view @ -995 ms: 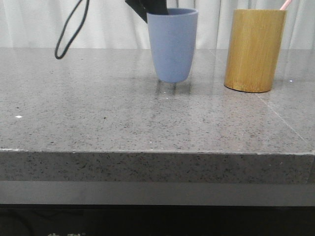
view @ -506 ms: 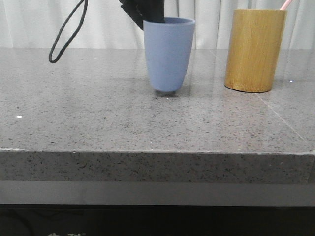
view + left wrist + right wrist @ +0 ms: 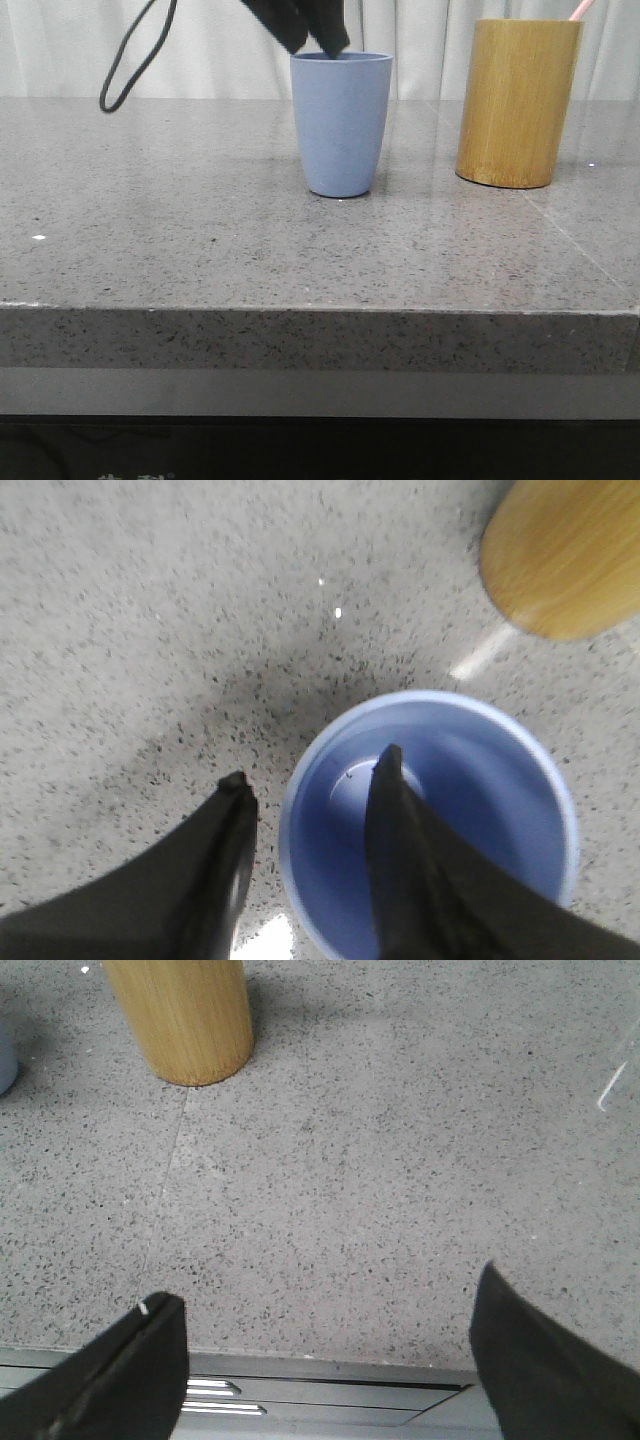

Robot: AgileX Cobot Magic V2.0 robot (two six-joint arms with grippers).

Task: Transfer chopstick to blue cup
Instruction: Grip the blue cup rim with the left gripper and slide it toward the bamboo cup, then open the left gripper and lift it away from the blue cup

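Observation:
The blue cup (image 3: 340,125) stands upright on the grey stone table (image 3: 200,230), left of the bamboo holder (image 3: 517,100). Above the holder's rim pokes the pink tip of the chopstick (image 3: 581,9); the rest is hidden inside. My left gripper (image 3: 312,38) hovers just over the cup's rim. In the left wrist view the left gripper (image 3: 312,770) is open, one finger over the inside of the blue cup (image 3: 480,780) and one outside, neither touching the wall. My right gripper (image 3: 325,1290) is open wide and empty near the table's front edge.
A black cable loop (image 3: 130,60) hangs behind and left of the cup. The bamboo holder (image 3: 185,1015) stands well ahead of the right gripper, with bare stone between. The holder (image 3: 565,555) is close beside the cup in the left wrist view.
The blue cup, held off the table a second ago, has come down and now rests on the stone. The left gripper has let go of its rim and lifted slightly.

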